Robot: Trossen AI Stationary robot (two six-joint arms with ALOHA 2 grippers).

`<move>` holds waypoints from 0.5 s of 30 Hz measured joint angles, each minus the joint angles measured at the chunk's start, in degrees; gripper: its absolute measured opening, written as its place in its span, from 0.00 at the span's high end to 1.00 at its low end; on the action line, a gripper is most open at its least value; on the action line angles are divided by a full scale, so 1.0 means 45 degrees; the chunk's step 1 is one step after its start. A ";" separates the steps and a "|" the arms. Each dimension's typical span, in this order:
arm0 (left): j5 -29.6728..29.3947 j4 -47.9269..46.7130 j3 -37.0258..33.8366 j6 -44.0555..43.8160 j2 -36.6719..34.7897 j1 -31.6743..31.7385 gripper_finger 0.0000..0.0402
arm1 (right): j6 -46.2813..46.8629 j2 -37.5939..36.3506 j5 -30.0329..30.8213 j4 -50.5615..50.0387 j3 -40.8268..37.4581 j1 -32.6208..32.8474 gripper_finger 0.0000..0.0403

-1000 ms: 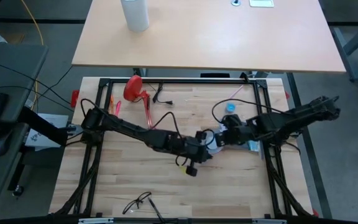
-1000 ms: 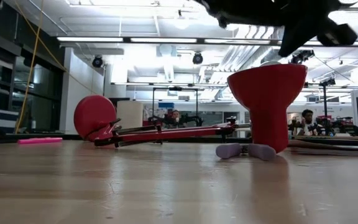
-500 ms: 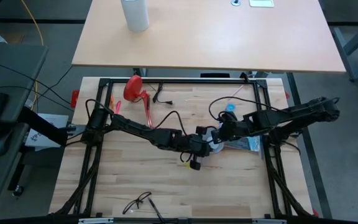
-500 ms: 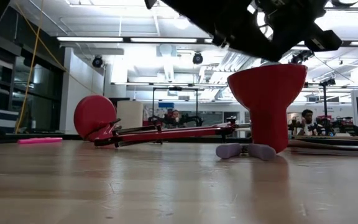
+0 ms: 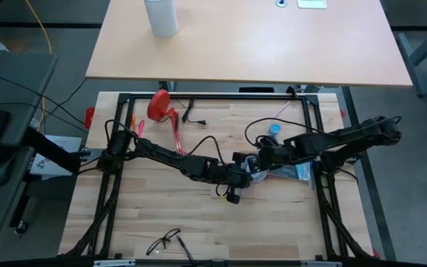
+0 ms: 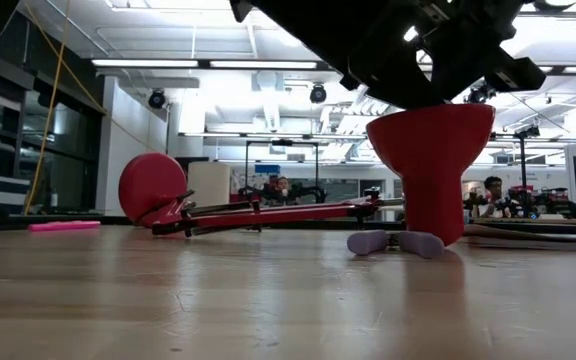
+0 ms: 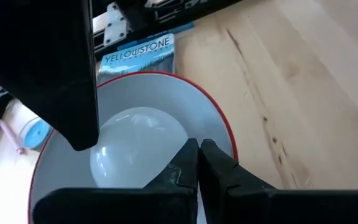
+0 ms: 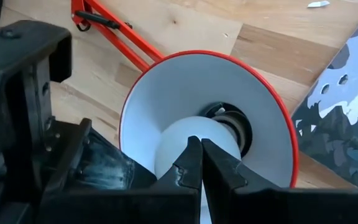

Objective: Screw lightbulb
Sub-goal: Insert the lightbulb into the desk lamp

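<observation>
Both arms met over the middle of the wooden table (image 5: 169, 222), where the lightbulb (image 7: 135, 146) sat inside the white-lined shade (image 8: 160, 93) of the red lamp (image 6: 430, 170). The left gripper (image 7: 197, 163) and the right gripper (image 8: 199, 160) each had their fingers pressed together, holding nothing, tips just above the shade's rim, beside the bulb.

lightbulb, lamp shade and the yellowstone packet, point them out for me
lightbulb (image 8: 194, 140): right wrist view, on its frosted globe.
lamp shade (image 8: 166, 87): right wrist view, on the white inner lining.
yellowstone packet (image 7: 138, 51): left wrist view, on its printed label.
</observation>
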 joint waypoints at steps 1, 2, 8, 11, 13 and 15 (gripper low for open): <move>-0.0168 -0.0018 0.0000 0.0021 0.0000 -0.0007 1.00 | 0.0006 0.0059 -0.0061 0.0056 0.0008 0.0000 1.00; -0.0319 -0.0031 0.0000 0.0080 0.0000 0.0001 1.00 | 0.0058 0.0094 -0.0067 0.0085 0.0019 0.0037 1.00; -0.0633 -0.0241 0.0000 0.0853 -0.0137 0.0221 1.00 | 0.0587 0.0064 0.0263 -0.0028 0.0020 0.0446 1.00; -0.0665 -0.0368 -0.0015 0.1432 -0.0208 0.0325 1.00 | 0.0720 0.0040 0.0282 -0.0177 0.0011 0.0601 1.00; -0.0757 -0.0487 -0.0024 0.1853 -0.0247 0.0352 1.00 | 0.0857 0.0028 0.0263 -0.0176 0.0011 0.0652 1.00; -0.0890 -0.0615 -0.0024 0.2277 -0.0262 0.0371 1.00 | 0.0897 0.0025 0.0203 -0.0160 0.0011 0.0705 1.00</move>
